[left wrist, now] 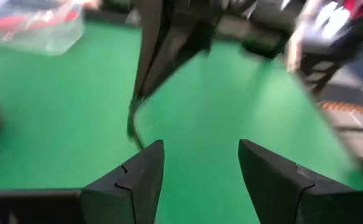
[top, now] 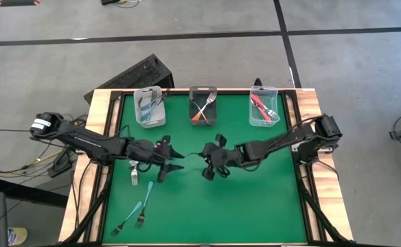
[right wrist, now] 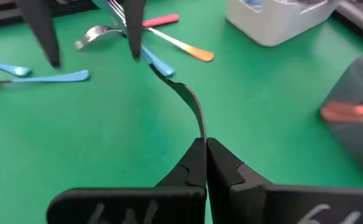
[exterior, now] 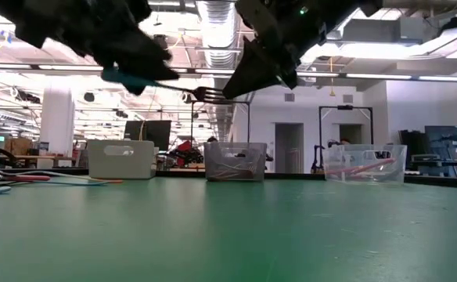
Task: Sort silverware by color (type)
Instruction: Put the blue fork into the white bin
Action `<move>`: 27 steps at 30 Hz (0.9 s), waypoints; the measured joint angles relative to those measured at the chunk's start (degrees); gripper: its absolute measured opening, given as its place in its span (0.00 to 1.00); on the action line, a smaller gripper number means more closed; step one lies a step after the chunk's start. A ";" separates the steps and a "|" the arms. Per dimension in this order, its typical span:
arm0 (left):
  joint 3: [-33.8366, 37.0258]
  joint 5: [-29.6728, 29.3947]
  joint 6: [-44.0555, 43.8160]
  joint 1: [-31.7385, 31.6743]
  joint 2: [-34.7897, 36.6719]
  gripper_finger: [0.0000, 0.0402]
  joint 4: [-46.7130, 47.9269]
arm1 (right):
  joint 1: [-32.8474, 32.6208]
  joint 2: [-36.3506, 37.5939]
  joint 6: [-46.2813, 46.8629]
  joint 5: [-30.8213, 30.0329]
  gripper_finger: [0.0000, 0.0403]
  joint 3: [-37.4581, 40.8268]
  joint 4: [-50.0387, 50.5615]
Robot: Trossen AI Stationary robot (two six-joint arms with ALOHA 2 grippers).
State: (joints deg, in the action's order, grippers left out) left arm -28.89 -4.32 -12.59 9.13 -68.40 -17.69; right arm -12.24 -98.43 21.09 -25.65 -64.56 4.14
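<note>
Light-blue-handled metal fork (right wrist: 180, 93) hangs above the green table (top: 255, 206) at mid-table — the right gripper (right wrist: 206, 152) pinches its tine end. Left gripper (left wrist: 200, 165), fingers spread, faces it just beside.

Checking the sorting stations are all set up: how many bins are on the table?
3, in a row along the green mat's top edge in the high view: a white bin on the left arm's side, a dark bin in the middle, a clear bin on the right arm's side. None looks hidden.
</note>
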 joint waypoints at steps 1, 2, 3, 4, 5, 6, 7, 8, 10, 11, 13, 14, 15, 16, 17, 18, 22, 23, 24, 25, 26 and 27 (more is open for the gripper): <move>-0.69 -1.11 -0.13 -0.30 -1.10 0.48 1.78 | 0.36 0.02 -1.15 0.02 0.03 -0.34 0.39; -1.67 -2.32 -0.55 -0.71 -2.19 0.48 3.60 | 0.63 0.02 -2.30 0.00 0.03 -0.76 0.89; -2.68 -3.41 -1.07 -1.14 -3.08 0.48 5.46 | 0.78 0.02 -3.42 -0.08 0.03 -1.18 1.56; -3.53 -4.40 -1.81 -1.49 -3.69 0.48 7.43 | 0.80 0.02 -4.54 -0.30 0.03 -1.63 1.84; -4.35 -5.07 -2.65 -1.89 -4.21 0.48 9.27 | 0.82 0.02 -5.59 -0.49 0.03 -1.96 1.71; -5.17 -5.19 -3.21 -2.24 -4.69 0.48 10.59 | 0.82 0.02 -6.50 -0.67 0.03 -2.17 1.69; -5.80 -5.22 -3.64 -2.40 -4.93 0.46 11.74 | 0.79 0.02 -7.44 -0.83 0.03 -2.26 1.84; -6.23 -5.20 -4.07 -2.41 -4.97 0.45 12.59 | 0.78 0.02 -8.14 -0.82 0.03 -2.32 1.87; -7.15 -5.33 -4.64 -2.35 -4.90 0.40 12.94 | 0.78 0.02 -10.03 -0.81 0.03 -2.36 1.70; -7.45 -5.41 -4.62 -2.35 -4.65 0.38 12.97 | 0.76 0.02 -11.00 -1.05 0.03 -2.42 1.62; -7.99 -5.82 -4.63 -2.00 -3.74 0.32 13.75 | 0.72 0.02 -12.46 -2.03 0.03 -2.50 1.81; -8.41 -6.17 -4.62 -1.93 -3.25 0.30 13.94 | 0.71 0.02 -12.92 -1.94 0.03 -2.51 2.38; -8.77 -6.24 -4.52 -1.79 -2.65 0.27 14.45 | 0.72 0.02 -13.36 -1.92 0.03 -2.51 2.94; -9.05 -6.86 -4.40 -1.65 -2.08 0.25 15.49 | 0.71 0.02 -13.80 -1.92 0.03 -2.51 3.40; -9.40 -8.14 -4.37 -1.53 -1.71 0.23 16.58 | 0.67 0.02 -14.02 -1.92 0.03 -2.51 3.71; -9.87 -9.83 -4.34 -1.38 -1.64 0.22 17.44 | 0.67 0.02 -14.16 -1.90 0.03 -2.51 3.82; -10.76 -12.86 -2.00 -1.15 -2.23 0.21 19.56 | 0.76 0.02 -15.63 -2.04 0.03 -2.51 3.84; -10.81 -12.04 -1.44 -1.15 -2.65 0.22 19.22 | 0.76 0.02 -16.19 -2.13 0.03 -2.51 3.80; -10.81 -10.73 -1.08 -1.14 -3.09 0.23 19.22 | 0.76 0.02 -16.57 -2.14 0.03 -2.51 3.74; -10.81 -9.64 -0.85 -1.12 -3.57 0.25 19.09 | 0.76 0.02 -16.80 -2.14 0.03 -2.51 3.61; -10.81 -9.06 -0.72 -1.08 -4.18 0.27 18.78 | 0.76 0.02 -17.06 -2.14 0.03 -2.51 3.43; -10.81 -8.77 -0.71 -1.06 -4.66 0.29 18.74 | 0.74 0.02 -17.22 -2.14 0.03 -2.51 3.38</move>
State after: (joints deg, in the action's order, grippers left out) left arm -39.70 -13.08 -13.30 8.08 -73.05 1.05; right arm -11.51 -98.41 3.87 -27.79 -67.07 7.52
